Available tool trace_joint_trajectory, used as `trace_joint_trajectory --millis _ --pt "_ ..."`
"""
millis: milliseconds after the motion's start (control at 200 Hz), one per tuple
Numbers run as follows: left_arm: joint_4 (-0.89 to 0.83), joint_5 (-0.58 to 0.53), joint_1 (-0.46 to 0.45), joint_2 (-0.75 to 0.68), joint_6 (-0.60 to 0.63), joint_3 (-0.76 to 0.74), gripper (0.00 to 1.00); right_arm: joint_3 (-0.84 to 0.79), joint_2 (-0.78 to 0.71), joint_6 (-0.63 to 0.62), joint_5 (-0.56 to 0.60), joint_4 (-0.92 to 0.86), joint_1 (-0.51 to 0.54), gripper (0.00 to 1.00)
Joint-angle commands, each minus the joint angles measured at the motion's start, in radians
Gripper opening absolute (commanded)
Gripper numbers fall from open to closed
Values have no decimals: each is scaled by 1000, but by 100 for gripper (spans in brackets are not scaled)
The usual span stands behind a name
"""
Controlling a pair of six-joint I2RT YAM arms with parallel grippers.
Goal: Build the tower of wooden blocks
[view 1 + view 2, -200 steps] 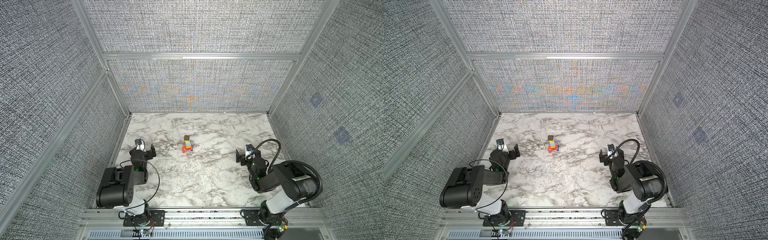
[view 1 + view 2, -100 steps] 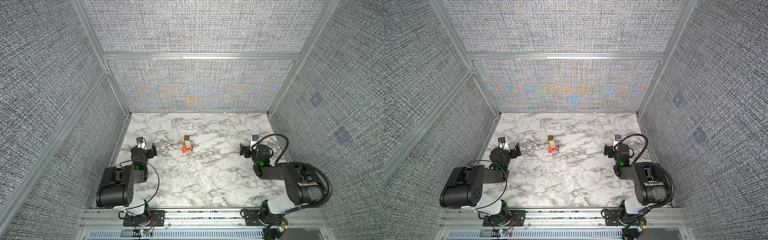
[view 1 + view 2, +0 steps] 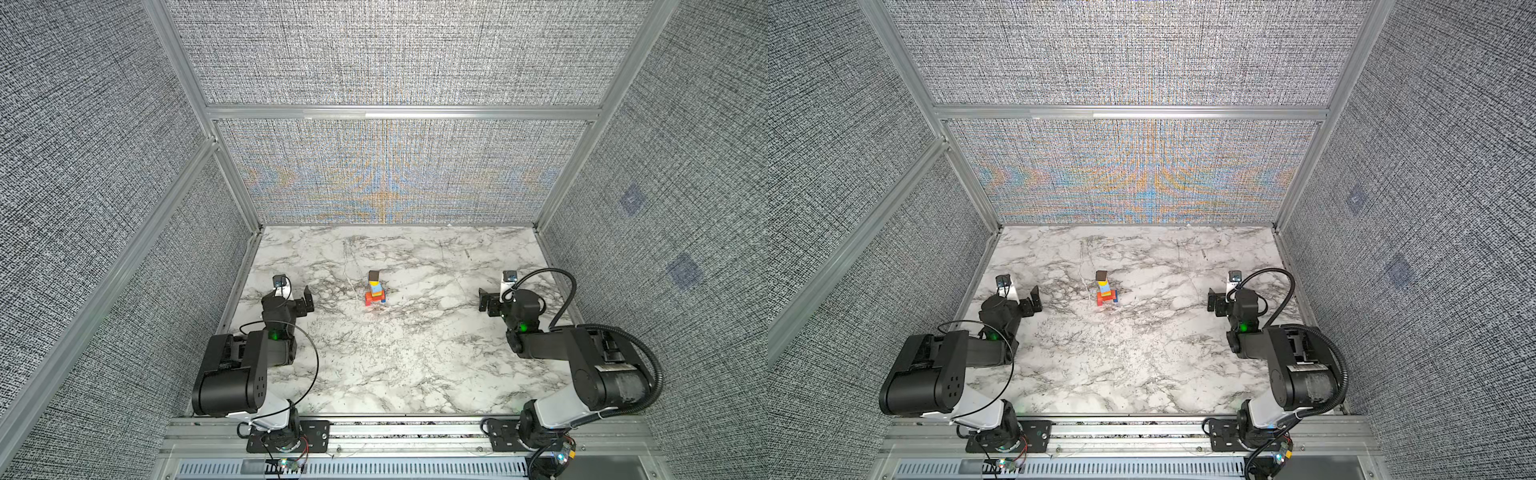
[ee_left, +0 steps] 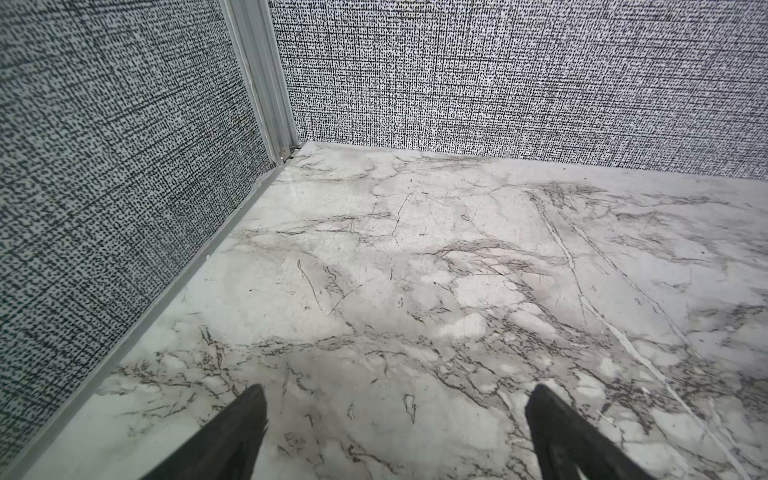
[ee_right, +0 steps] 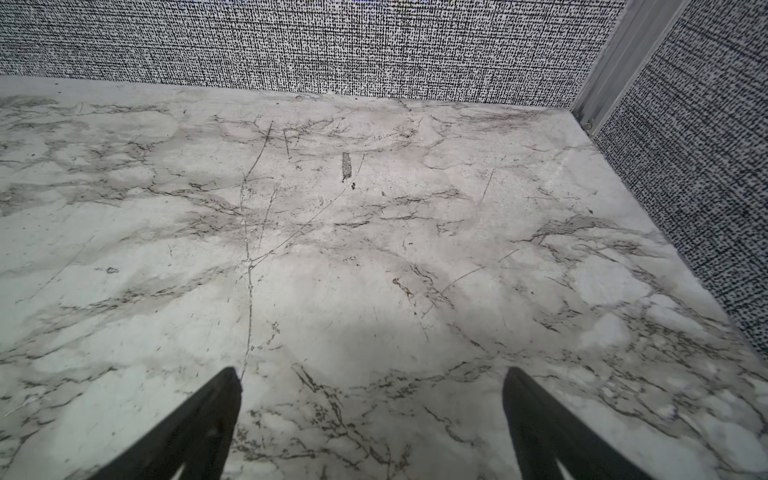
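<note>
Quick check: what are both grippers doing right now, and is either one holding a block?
Left gripper: open, holding nothing.
Right gripper: open, holding nothing.

You have the tower (image 3: 375,289) standing on the bench (image 3: 395,374), a little behind its middle in both top views, with its wood blocks stacked one on another. Take the tower as the clock's centre. The left jaws sit at 9 o'clock and the right jaws at 3 o'clock, both level with it and well apart from it. The left arm (image 3: 274,316) runs back to its base at 7 o'clock and the right arm (image 3: 523,307) to 5 o'clock, both bases on the bench's front edge. The back wall (image 3: 395,174) stands at 12 o'clock. In each wrist view the bench lies beneath your jaws, with a far corner ahead.
</note>
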Motion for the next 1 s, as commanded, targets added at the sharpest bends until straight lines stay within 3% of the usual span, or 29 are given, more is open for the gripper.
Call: trace_joint_trajectory --millis 0,995 --pt "22 7 1 0 7 0 99 1 -1 5 -7 7 1 99" --pt "22 6 0 0 7 1 99 5 1 -2 5 1 12 99"
